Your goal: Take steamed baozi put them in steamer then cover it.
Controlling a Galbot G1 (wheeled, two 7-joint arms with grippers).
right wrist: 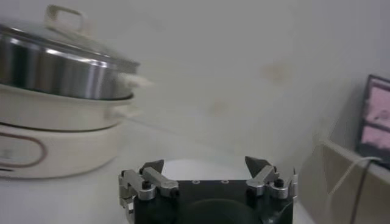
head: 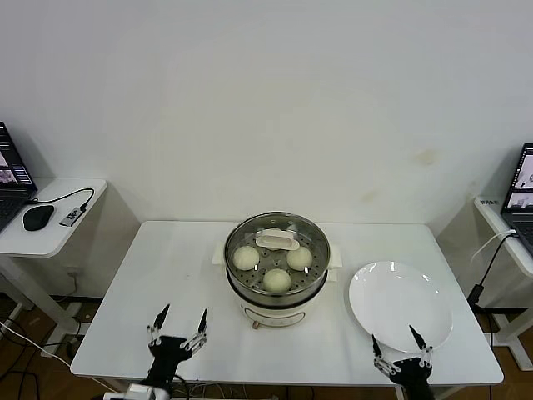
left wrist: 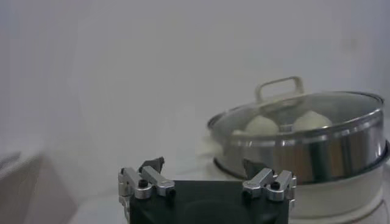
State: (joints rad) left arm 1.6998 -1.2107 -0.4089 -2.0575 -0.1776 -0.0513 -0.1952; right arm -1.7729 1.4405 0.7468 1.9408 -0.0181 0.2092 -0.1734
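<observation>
Mid-tabletop, slightly toward the far edge, we see the steamer [head: 277, 271]: shiny steel pot on a white base. The cover [head: 277, 242] sits on top of it, glass with a metal rim, cream handle upward. Through the glass we count three steamed baozi [head: 276, 280] clearly on the perforated tray; a fourth seems to sit under the handle, but we cannot tell for sure. From the left wrist view, the lid is seated level on the rim and two buns show behind the glass.

Right of the steamer, near the right edge of the tabletop, we have a white plate [head: 400, 305], just beside the pot base but apart from it.

Left gripper [head: 177, 321] hangs over the near edge toward the near-left corner, jaws spread wide, nothing between them, well apart from the steamer. Right gripper [head: 400, 341] is at the near edge toward the near-right corner, over the plate's near rim, jaws likewise spread and holding nothing.

Off the table: side desks on both sides, each with a laptop [head: 12, 182]; the left desk also carries a mouse [head: 38, 217].
</observation>
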